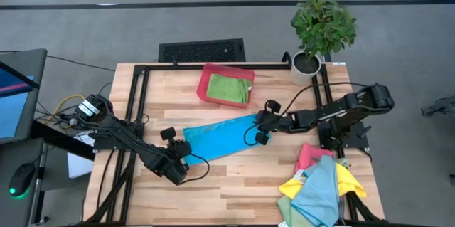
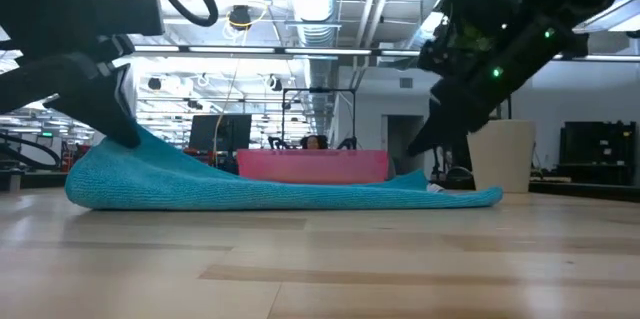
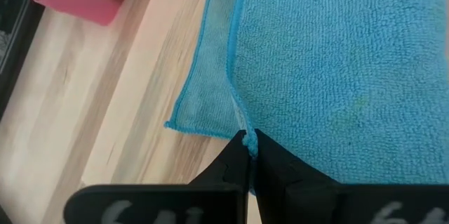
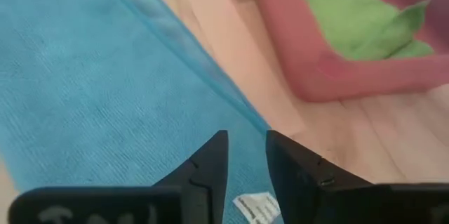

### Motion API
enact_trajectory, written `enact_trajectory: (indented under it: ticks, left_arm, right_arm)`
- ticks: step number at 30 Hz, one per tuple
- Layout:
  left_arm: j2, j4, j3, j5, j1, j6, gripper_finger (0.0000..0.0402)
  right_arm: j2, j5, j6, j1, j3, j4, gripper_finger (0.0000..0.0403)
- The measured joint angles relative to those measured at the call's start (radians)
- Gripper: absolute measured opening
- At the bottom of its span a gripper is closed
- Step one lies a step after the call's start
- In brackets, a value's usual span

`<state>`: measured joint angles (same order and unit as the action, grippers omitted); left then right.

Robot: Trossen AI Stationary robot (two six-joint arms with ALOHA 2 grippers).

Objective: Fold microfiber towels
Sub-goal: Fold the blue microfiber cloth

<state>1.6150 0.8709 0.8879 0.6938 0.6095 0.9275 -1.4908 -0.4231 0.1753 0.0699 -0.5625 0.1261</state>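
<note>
You see a blue towel (image 1: 222,139) lying mid-table as a long strip, slanting from the left pincer (image 1: 179,163) up to the right pincer (image 1: 261,129). Its pile is fine and looped, its edges hemmed. The left pincer is clenched on the towel's corner (image 3: 244,138); the left wrist view shows a narrow folded flap beside that corner. The low view alone shows this end lifted off the wood while the rest lies flat. The right pincer (image 4: 247,155) stands parted over the other end, with a white label (image 4: 257,206) below it. A green towel (image 1: 230,88) rests in the red tray (image 1: 205,85) by the far edge. More towels (image 1: 321,184) are heaped at the near right corner.
</note>
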Motion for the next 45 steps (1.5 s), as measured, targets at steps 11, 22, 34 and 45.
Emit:
enact_trajectory:
  ticks: [11, 22, 34, 45]
  left_arm:
    - [0.000, -0.003, 0.000, -0.002, -0.018, -0.014, 0.0003]
    - [0.000, -0.007, 0.000, 0.000, -0.018, -0.025, 0.0018]
    - [0.000, -0.008, 0.000, 0.005, -0.019, -0.025, 0.0018]
    - [0.000, -0.010, 0.000, 0.009, -0.018, -0.025, 0.0018]
  right_arm:
    - [0.032, 0.087, -0.007, -0.098, -0.001, -0.035, 0.0166]
    - [0.031, 0.213, -0.018, -0.182, 0.058, -0.034, 0.0220]
    - [0.030, 0.216, -0.047, -0.190, 0.101, 0.042, 0.0198]
    - [0.011, 0.216, -0.068, -0.189, 0.104, 0.091, 0.0195]
